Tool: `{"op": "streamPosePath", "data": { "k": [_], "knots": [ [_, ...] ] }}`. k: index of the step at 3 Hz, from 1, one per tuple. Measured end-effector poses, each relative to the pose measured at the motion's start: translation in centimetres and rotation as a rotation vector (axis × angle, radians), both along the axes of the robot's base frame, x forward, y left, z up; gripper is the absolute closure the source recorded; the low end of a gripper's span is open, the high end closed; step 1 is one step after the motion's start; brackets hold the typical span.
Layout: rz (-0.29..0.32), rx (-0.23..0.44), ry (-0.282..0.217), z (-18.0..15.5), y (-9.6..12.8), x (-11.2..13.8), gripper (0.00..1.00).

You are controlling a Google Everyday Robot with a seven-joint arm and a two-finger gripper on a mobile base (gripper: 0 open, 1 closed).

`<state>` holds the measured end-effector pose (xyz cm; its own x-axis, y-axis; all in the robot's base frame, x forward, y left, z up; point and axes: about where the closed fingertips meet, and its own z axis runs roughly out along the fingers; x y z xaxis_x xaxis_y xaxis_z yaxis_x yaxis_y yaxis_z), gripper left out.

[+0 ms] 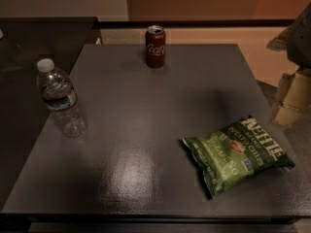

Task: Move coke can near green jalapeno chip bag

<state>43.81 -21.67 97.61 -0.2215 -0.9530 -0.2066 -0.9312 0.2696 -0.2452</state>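
The coke can (155, 46), dark red with white script and a silver top, stands upright at the far edge of the dark table (146, 130). The green jalapeno chip bag (238, 154) lies flat at the near right of the table, with white lettering and a small red emblem. My gripper (291, 98) hangs at the right edge of the view, beyond the table's right side. It is above and to the right of the bag, far from the can, and it holds nothing that I can see.
A clear plastic water bottle (60, 98) with a white cap stands upright at the table's left side. A dark counter (43, 38) adjoins the table at the back left. Tan floor lies behind and to the right.
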Motion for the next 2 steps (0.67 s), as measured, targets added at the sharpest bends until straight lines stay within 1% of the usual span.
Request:
{"op": "streamPosePath", "data": {
  "k": [2],
  "knots": [
    [0.000, 0.000, 0.000, 0.00, 0.00, 0.00, 0.00]
  ]
}}
